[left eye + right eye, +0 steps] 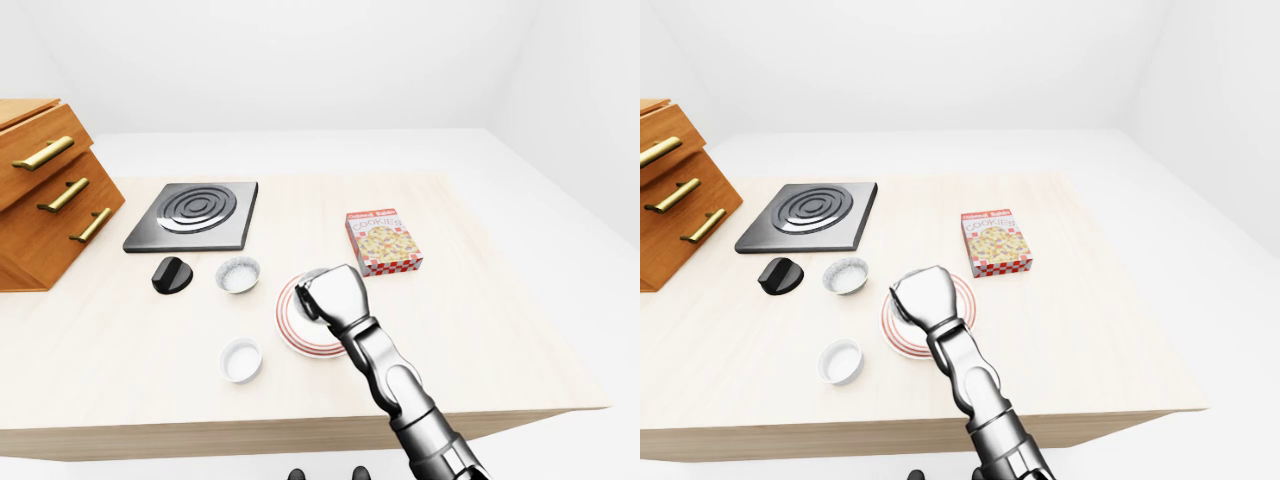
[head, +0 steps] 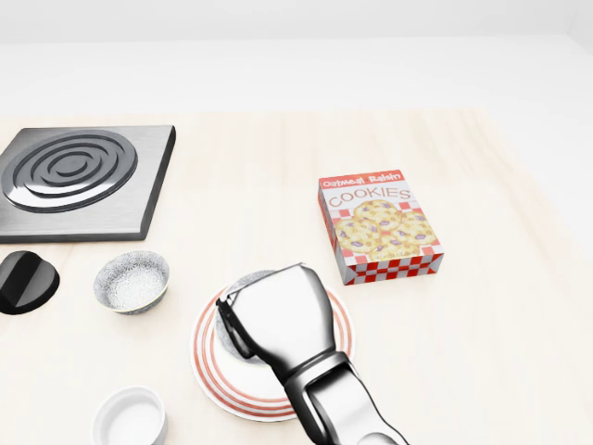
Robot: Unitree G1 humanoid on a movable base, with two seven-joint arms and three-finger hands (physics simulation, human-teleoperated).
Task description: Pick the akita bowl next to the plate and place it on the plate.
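Right hand (image 2: 278, 320) was found directly over the plate (image 2: 208, 371), its metal back turned to the cameras and covering most of the plate's centre. The fingers were hidden beneath the palm, so whether they were spread or closed could not be determined.

A sliver of grey speckled rim, taken to be the akita bowl (image 2: 246, 277), showed at the upper-left edge of the hand, within the plate's outline. Whether it rested on the plate or was held clear of it could not be told.

A second grey speckled bowl (image 2: 132, 281) stood upright to the left of the plate, near but apart from it. A white ramekin (image 2: 130, 419) sat below and left of the plate (partly cut by the head view's bottom edge). The cookie box (image 2: 378, 225) lay flat to the plate's upper right, apart from it. The stove plate (image 2: 79, 176) lay well to the plate's upper left, with a black knob (image 2: 23, 281) below it. A wooden drawer cabinet (image 1: 45, 190) stood furthest left of the plate, on the same table (image 2: 482, 352).
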